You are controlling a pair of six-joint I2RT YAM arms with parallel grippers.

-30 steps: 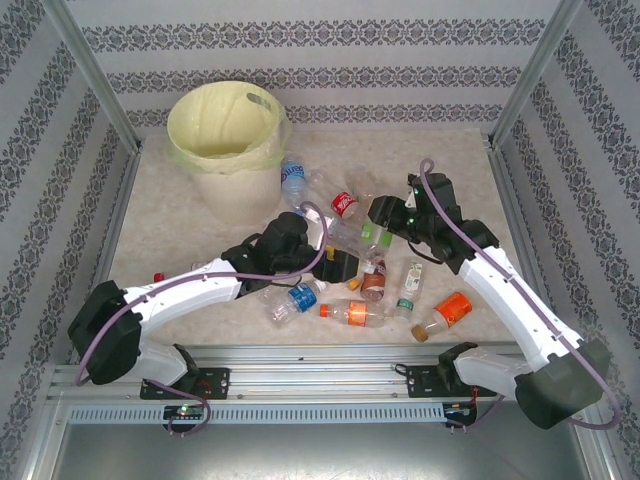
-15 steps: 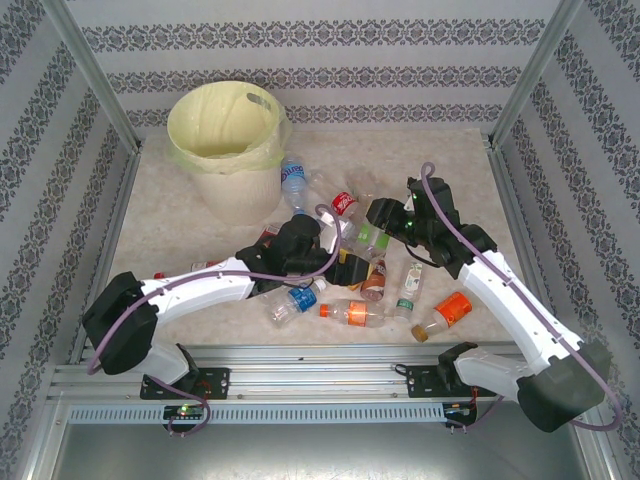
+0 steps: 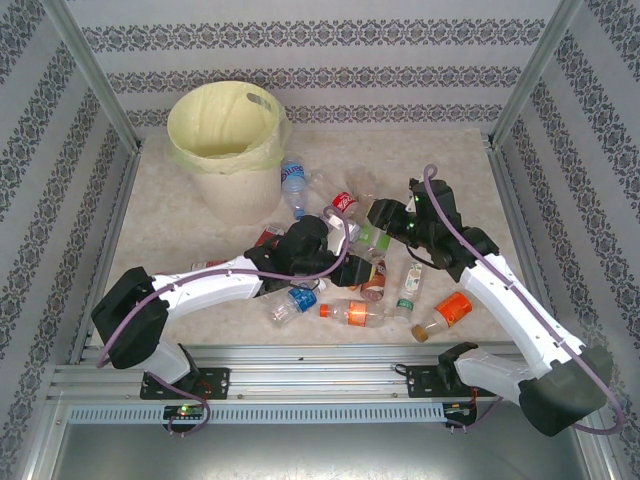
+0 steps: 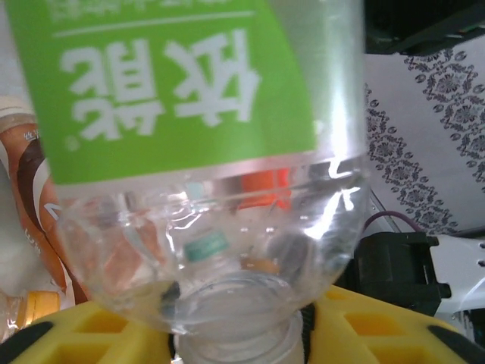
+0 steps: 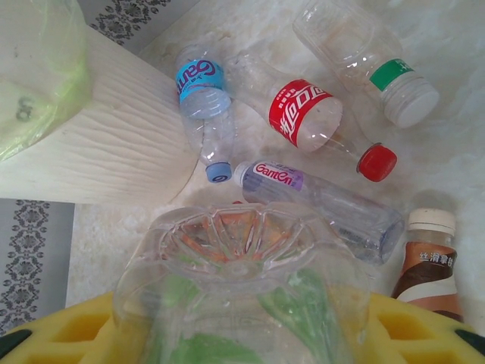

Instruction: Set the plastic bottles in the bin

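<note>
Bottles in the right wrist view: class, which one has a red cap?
The red-labelled bottle, lying on its side just right of the blue-labelled bottle. The other caps that can be seen are blue, white or cream.

Both arms extended toward the middle of the frame, grippers close together.
The left arm [image 3: 200, 285] stretched in from lower left, the left gripper [image 3: 352, 262] closed on the neck of a green-labelled bottle [image 3: 368, 238]; the right arm [image 3: 510, 300] angled in from lower right, the right gripper [image 3: 383, 216] clamping that bottle's base.
</note>
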